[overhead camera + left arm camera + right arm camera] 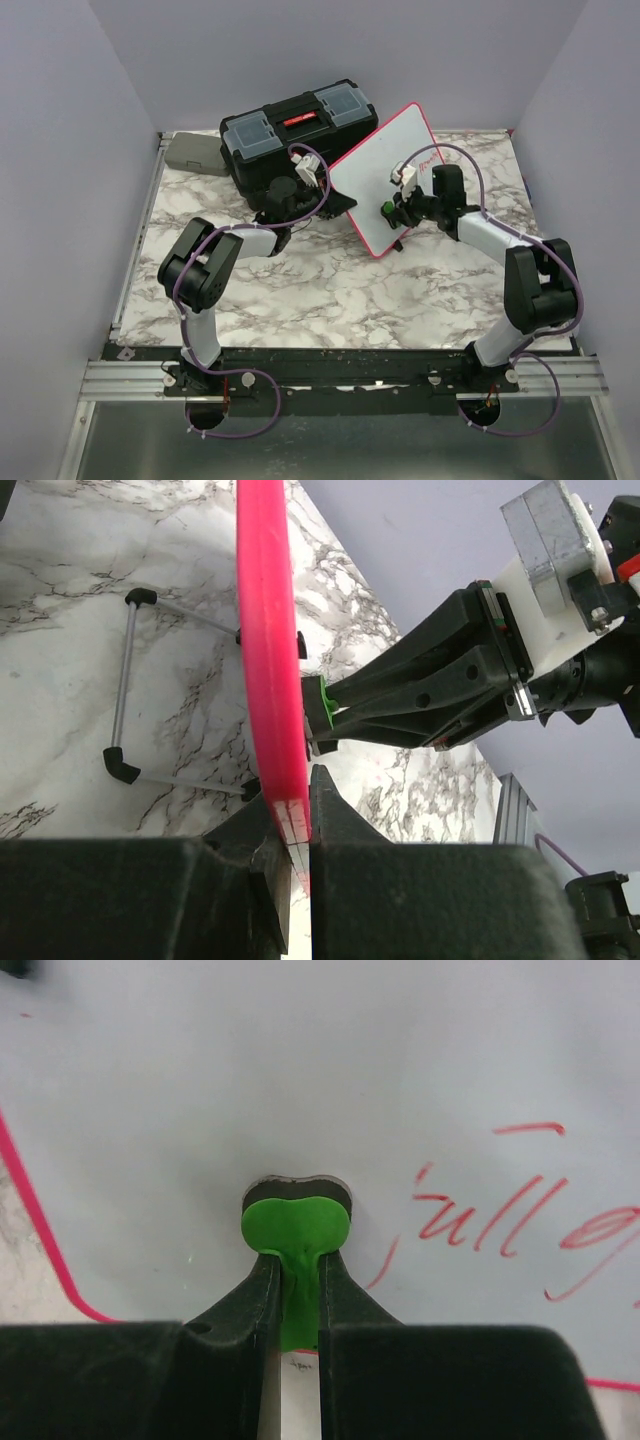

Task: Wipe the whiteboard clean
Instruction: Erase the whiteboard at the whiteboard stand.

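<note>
The whiteboard (375, 180) has a pink-red frame and stands tilted up off the marble table. My left gripper (335, 200) is shut on its left frame edge. In the left wrist view the pink frame (268, 680) runs between the fingers of the left gripper (300, 820). My right gripper (396, 210) is shut on a small green eraser (387, 208) and holds it against the board face. In the right wrist view the eraser (296, 1222) sits at the tips of the right gripper (298, 1285), flat on the white surface (300, 1060). Red handwriting (500, 1215) lies just to its right.
A black toolbox (295, 130) stands behind the board at the back of the table. A grey box (195, 153) lies to its left. The board's wire stand with black feet (125, 695) rests on the marble behind the frame. The right arm (450, 680) reaches in from the board's other side.
</note>
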`<act>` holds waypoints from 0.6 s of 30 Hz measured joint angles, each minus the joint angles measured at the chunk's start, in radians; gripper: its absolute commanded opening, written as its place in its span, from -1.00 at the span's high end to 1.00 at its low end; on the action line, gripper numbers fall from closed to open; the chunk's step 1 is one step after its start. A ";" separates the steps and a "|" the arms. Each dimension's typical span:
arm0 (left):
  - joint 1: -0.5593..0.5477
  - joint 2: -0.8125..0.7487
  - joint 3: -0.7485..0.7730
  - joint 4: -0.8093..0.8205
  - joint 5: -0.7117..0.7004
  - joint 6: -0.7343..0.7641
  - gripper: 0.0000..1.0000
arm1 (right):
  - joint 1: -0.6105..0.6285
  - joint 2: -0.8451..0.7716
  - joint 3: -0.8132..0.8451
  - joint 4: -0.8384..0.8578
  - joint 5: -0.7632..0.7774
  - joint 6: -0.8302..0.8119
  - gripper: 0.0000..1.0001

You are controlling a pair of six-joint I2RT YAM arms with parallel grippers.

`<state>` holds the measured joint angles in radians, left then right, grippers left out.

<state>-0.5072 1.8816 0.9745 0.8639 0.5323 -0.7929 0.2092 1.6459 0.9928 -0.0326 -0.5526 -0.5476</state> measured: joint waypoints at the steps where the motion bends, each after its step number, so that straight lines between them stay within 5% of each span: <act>1: 0.000 0.000 0.000 0.000 -0.001 0.000 1.00 | -0.002 -0.003 -0.013 0.026 0.015 0.027 0.99; 10: -0.001 0.000 0.000 0.001 0.000 0.000 1.00 | -0.022 -0.032 -0.156 0.280 0.202 0.191 0.99; 18: -0.001 0.000 0.002 0.000 0.002 0.000 1.00 | -0.036 -0.023 -0.132 0.236 0.082 0.135 0.99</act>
<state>-0.5079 1.8816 0.9764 0.8635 0.5343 -0.7929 0.1730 1.6234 0.8612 0.2035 -0.4709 -0.4129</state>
